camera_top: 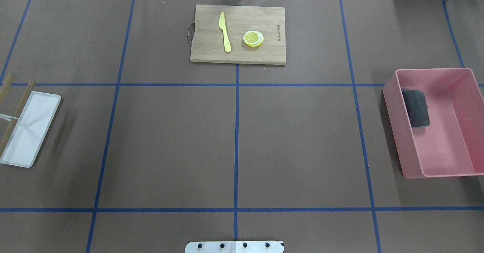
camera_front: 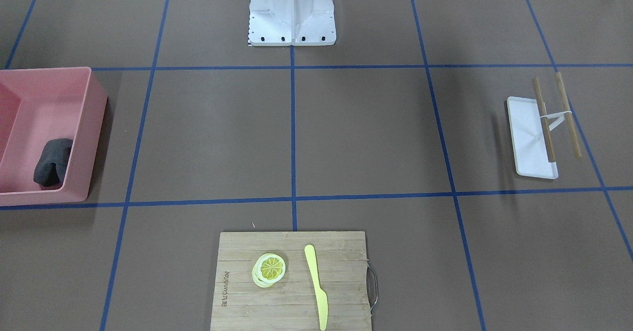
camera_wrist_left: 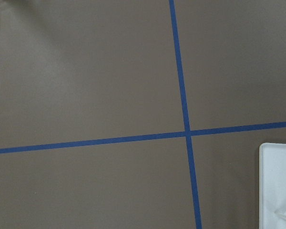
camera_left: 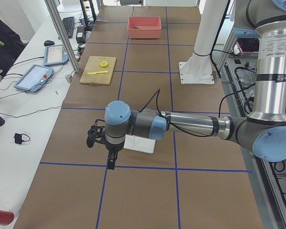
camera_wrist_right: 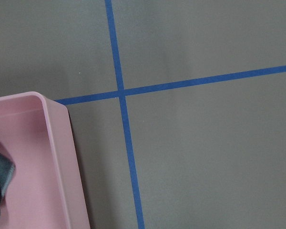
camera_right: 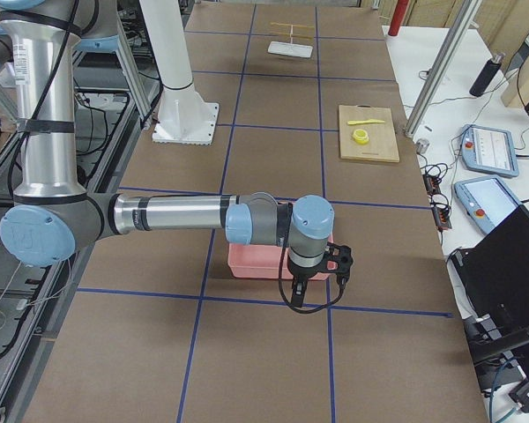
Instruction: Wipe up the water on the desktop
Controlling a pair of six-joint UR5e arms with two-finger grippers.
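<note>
The desktop [camera_top: 170, 143] is a flat brown surface with a grid of blue tape lines; I see no water on it in any view. A dark grey cloth [camera_top: 416, 107] lies folded in a pink bin [camera_top: 435, 173] on the robot's right. My right gripper [camera_right: 297, 293] hangs over the bin's outer side and shows only in the exterior right view; it is open. My left gripper [camera_left: 111, 161] hangs beside a white tray [camera_left: 140, 143] and shows only in the exterior left view; it is open too.
The white tray [camera_top: 34, 124] on the robot's left carries two wooden sticks [camera_front: 544, 118] joined by a white band. A bamboo cutting board [camera_top: 238, 33] at the far edge holds a yellow knife [camera_top: 225, 31] and lemon slices [camera_top: 253, 38]. The robot base [camera_front: 292, 9] stands at the table's near edge.
</note>
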